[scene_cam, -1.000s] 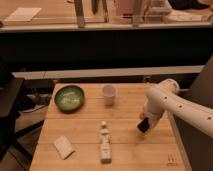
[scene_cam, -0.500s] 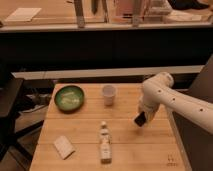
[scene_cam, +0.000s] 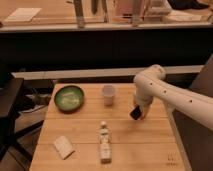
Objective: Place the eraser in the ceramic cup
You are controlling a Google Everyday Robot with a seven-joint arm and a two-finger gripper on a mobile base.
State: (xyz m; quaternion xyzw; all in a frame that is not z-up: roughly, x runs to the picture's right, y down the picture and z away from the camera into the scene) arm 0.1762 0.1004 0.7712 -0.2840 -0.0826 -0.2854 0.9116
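Over the right side of the wooden table [scene_cam: 150, 145]: the gripper [scene_cam: 136, 111], hanging at the end of the white arm [scene_cam: 170, 97] that reaches in from the right edge. Clamped tight, jaws closed on the eraser [scene_cam: 134, 115]. Small, black, oblong, tilted, poking out just below the bend of the arm. Held up off the tabletop by the look of it, though hard to say how high.

Just left of that, the ceramic cup [scene_cam: 108, 94]: white, upright, standing on the far part of the table. Near the eraser but apart from it. Not over the cup's mouth yet; off to its right and a little toward the near side. Inside of the cup hard to read from this angle.

Further left, the green bowl [scene_cam: 69, 97]: round, something pale lying in it, beside the cup without touching.

Down the middle toward the front edge, a small white bottle [scene_cam: 104, 142], cap end pointing toward the cup. Near the front left corner, a flat white block [scene_cam: 63, 146], turned at an angle to the table's edge. Both well apart from the gripper.

Off the table's left side, a dark chair [scene_cam: 10, 110], partly cut off by the edge of the view.
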